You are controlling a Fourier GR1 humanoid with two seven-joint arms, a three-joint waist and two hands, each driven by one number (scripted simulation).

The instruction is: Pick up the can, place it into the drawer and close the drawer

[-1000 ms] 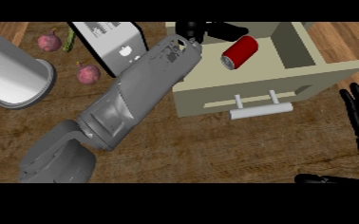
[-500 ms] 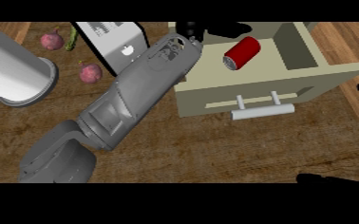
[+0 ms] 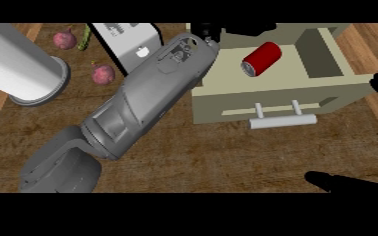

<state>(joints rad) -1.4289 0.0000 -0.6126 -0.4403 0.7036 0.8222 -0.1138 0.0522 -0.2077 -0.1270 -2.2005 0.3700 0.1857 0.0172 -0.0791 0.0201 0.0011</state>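
Note:
A red can (image 3: 262, 58) lies on its side inside the open cream drawer (image 3: 221, 97), near its middle. My left forearm runs from the lower left up to the drawer's back left corner. There my left hand (image 3: 240, 29) rests over the rim, open, apart from the can and holding nothing. The drawer's white bar handle (image 3: 283, 122) faces me. Only small black parts of my right hand (image 3: 341, 182) show at the lower right and at the right edge.
A steel cylinder (image 3: 29, 75) stands at the left. Two reddish round vegetables (image 3: 65, 40) (image 3: 102, 73) and a green pod (image 3: 83, 37) lie beside a white box (image 3: 131, 44). Wooden counter (image 3: 221, 155) spreads before the drawer.
My right hand has shifted slightly and stayed mostly out of view. The left arm and the can have hardly shifted.

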